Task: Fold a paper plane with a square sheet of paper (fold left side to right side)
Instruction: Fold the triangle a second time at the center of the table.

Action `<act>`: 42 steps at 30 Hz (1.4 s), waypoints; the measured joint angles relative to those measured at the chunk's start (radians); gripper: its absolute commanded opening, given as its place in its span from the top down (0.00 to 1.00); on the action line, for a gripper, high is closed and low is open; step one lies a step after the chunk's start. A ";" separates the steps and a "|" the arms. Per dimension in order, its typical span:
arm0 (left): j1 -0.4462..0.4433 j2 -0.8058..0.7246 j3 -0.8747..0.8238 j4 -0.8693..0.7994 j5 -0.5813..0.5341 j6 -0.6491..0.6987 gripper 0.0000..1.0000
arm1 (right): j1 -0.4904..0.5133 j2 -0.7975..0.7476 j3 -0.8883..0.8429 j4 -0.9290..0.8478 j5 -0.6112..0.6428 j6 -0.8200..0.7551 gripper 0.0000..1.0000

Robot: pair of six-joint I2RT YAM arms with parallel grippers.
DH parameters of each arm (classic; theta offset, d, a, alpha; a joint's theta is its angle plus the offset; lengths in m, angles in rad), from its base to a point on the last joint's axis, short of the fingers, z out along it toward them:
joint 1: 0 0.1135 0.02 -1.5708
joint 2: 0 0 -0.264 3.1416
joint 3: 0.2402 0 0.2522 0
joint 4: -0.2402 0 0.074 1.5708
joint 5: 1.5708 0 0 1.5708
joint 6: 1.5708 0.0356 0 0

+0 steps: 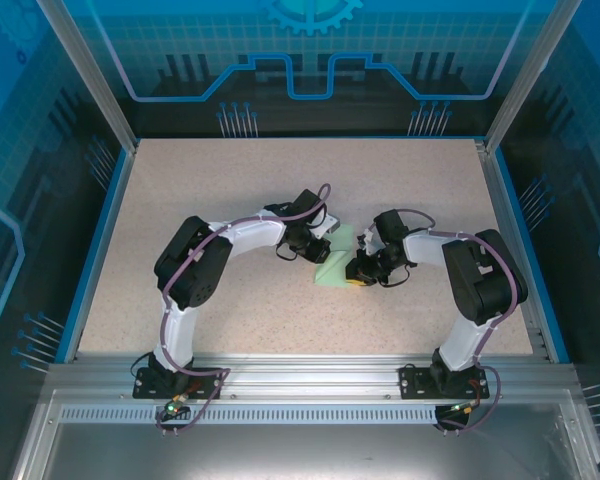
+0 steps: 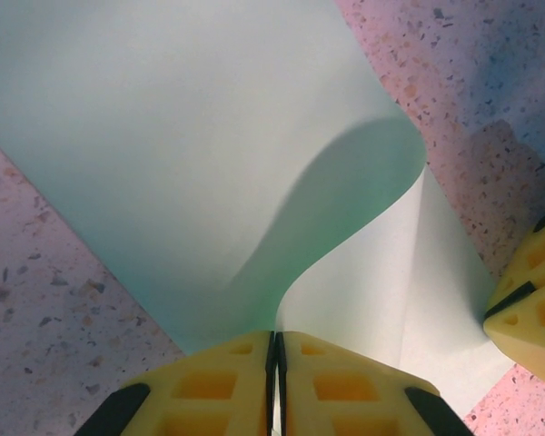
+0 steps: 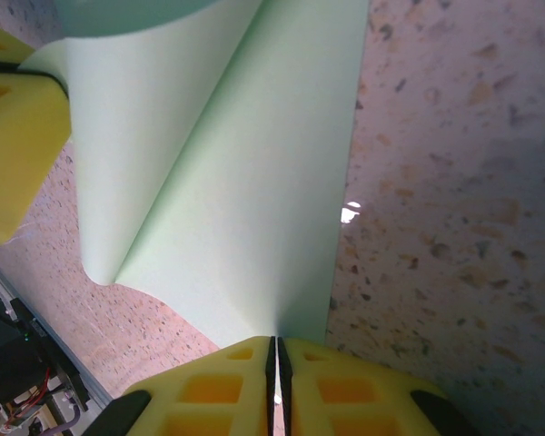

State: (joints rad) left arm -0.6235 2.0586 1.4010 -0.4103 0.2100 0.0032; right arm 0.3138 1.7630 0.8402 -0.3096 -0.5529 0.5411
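Observation:
The square sheet of paper (image 1: 334, 266) is pale mint green and sits mid-table between both arms. My left gripper (image 1: 317, 246) is shut on one corner of it; in the left wrist view the sheet (image 2: 163, 136) curls up from the pinch between the yellow fingers (image 2: 220, 386), with the left gripper (image 2: 274, 338) holding its edge. My right gripper (image 1: 357, 273) is shut on the opposite side. In the right wrist view the sheet (image 3: 245, 200) bends over in a soft roll, and the right gripper (image 3: 275, 343) clamps its near edge.
The speckled beige tabletop (image 1: 230, 190) has a blue raised rim (image 1: 92, 250) and clear panels around it. An aluminium rail (image 1: 300, 370) carries the arm bases at the near edge. The other arm's yellow finger (image 2: 531, 300) sits close by on the right.

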 measured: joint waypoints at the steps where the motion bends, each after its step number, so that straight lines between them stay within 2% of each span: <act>1: 0.000 0.002 0.000 0.000 -0.002 0.000 0.87 | 0.000 0.000 0.000 0.000 0.000 0.000 0.87; 31: 0.000 0.020 0.001 0.004 -0.022 -0.001 0.87 | 0.000 0.003 0.005 -0.005 -0.005 0.000 0.85; 36: 0.000 0.020 0.001 0.004 -0.022 -0.001 0.87 | -0.007 -0.028 0.000 -0.005 -0.013 0.002 0.84; 42: 0.000 0.020 0.001 0.004 -0.022 -0.001 0.87 | -0.045 -0.092 -0.001 0.064 -0.060 0.085 0.86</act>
State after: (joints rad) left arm -0.6235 2.0789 1.4017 -0.4061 0.1883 0.0025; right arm 0.2687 1.6711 0.8391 -0.2459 -0.6128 0.6262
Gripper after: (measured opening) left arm 0.133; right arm 0.147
